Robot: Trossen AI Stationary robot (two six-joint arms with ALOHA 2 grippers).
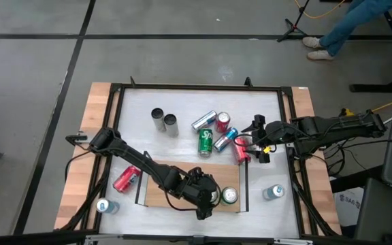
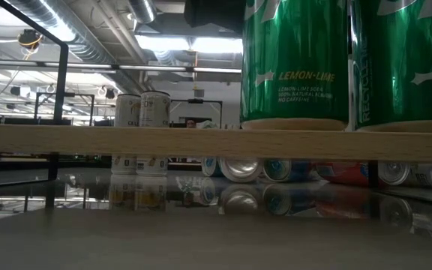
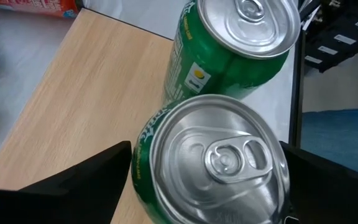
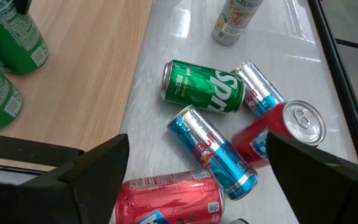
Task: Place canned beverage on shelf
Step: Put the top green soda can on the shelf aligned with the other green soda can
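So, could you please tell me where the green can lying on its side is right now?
In the high view, the green can lying on its side rests on the white tabletop, just beyond the light-brown wooden shelf, beside a blue-and-silver can.

two dark jointed arms, black cabling along the links. left gripper: black wedge fingers. right gripper: black, with small yellow and red bits at the wrist.

One camera hangs overhead, looking straight down on the whole surface and both arms. Another sits at tabletop level, facing the room, pressed close against the shelf edge. Each wrist camera looks past its own dark fingers: the left very near two green cans, which the right also catches.
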